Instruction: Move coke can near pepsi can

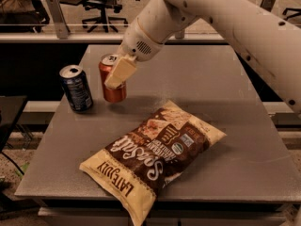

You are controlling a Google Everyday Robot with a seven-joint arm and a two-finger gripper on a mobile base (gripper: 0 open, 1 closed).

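Observation:
The red coke can [111, 89] is upright at the left middle of the grey table [225, 84]. My gripper [117, 74] is shut on the coke can; one cream finger [120, 72] lies across its front. The can's base is at or just above the table top; I cannot tell which. The dark blue pepsi can [76, 88] stands upright on the table just left of the coke can, a small gap between them. The white arm reaches in from the upper right.
A large brown and cream chip bag [155, 152] lies flat on the front middle of the table. The table's left edge is close to the pepsi can. Office chairs [101, 6] and a rail stand behind the table.

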